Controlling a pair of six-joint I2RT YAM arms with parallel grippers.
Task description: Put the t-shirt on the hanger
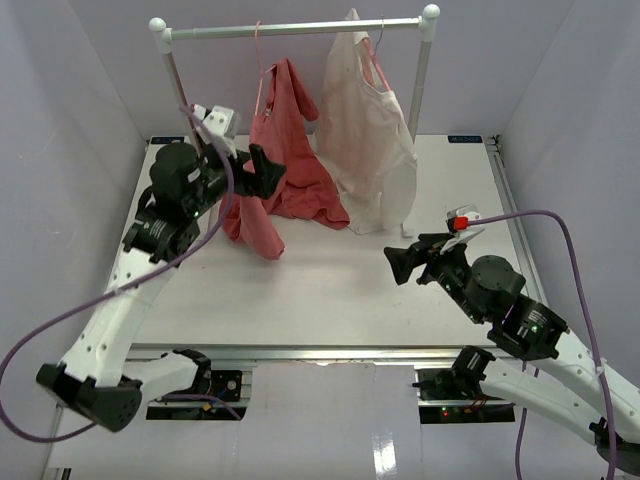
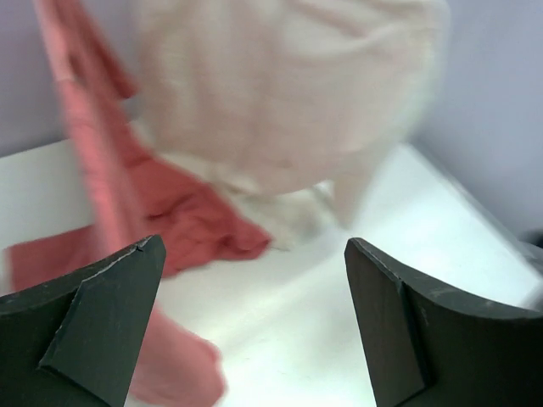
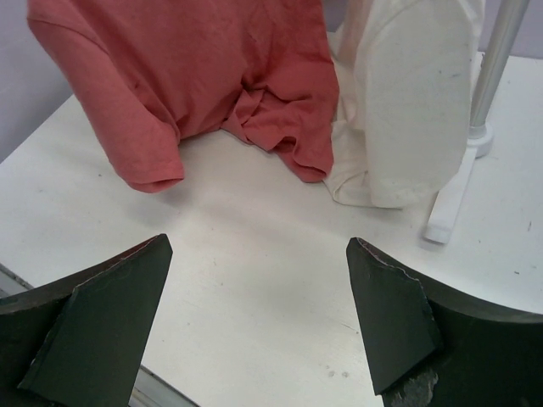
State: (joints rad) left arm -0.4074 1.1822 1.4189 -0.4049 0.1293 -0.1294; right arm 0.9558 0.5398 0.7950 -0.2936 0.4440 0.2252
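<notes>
The t-shirt (image 1: 290, 150) hung in a bunched, lopsided drape from the rail (image 1: 300, 27) of a white clothes rack at the back of the desk (image 1: 330, 290). Its lower folds lay spread on the desk top, and one loose end trailed toward the left arm. The hanger (image 1: 259, 70) showed as a thin pink wire running down from the rail along the shirt's left edge; how far the shirt was threaded onto it could not be told. Just to the right, touching the red cloth at its lower edge, a cream garment (image 1: 370, 150) hung from the same rail, its hem resting on the desk. The left gripper (image 1: 262, 172) sat raised beside the shirt's left side, and in the left wrist view its fingers (image 2: 102, 314) stood wide apart with nothing between them. Whether a fingertip brushed the cloth could not be told. The right gripper (image 1: 403, 263) hovered high over the bare desk, well apart from both garments and pointing toward them. Its fingers (image 3: 93, 322) were also spread wide and held nothing.
</notes>
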